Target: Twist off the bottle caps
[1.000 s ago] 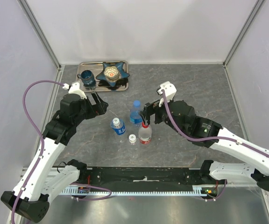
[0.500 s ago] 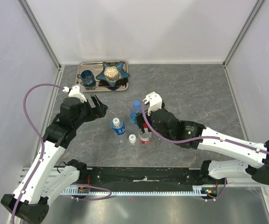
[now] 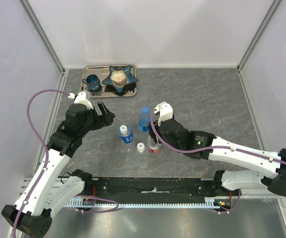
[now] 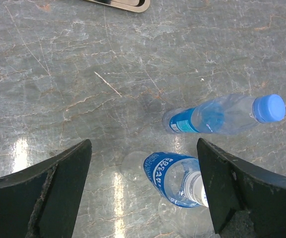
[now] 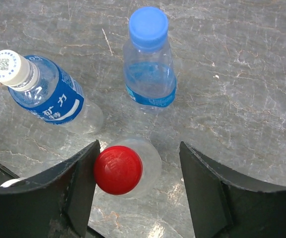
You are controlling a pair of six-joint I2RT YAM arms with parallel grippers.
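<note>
At the back left of the desk (image 3: pixel 207 99), a metal tray (image 3: pixel 96 70) holds a dark blue mug (image 3: pixel 92 83) and a blue star-shaped dish (image 3: pixel 120 77), side by side.

In front of the tray, the left hand (image 3: pixel 107 113) hangs over bare stone. Its fingers are wide apart and grip nothing, and the bottles sit just to its right.

Four bottles stand close together mid-desk, all still capped. The blue-labelled bottle (image 3: pixel 125 135) wears a white cap (image 5: pixel 6 66). The plain bottle (image 3: pixel 141 147) is just in front of it. The blue-tinted bottle (image 3: pixel 144 120), with its blue cap (image 5: pixel 148 22), stands behind. The red-labelled bottle (image 3: pixel 154 147) is furthest right.

From above, the right hand (image 3: pixel 154 138) covers most of the red-labelled bottle. Its own camera shows what that view hides: the red cap (image 5: pixel 118 169) sits between parted fingers. One finger (image 5: pixel 58 193) touches its side and the other stands off with a gap, so the cap is not clamped.

The left wrist view takes in only the blue-tinted and blue-labelled bottles, part of the plain one and a corner of the tray.

The bottles stand well away from every desk edge. The widest open stretch of desk lies to the right, behind the right arm.
</note>
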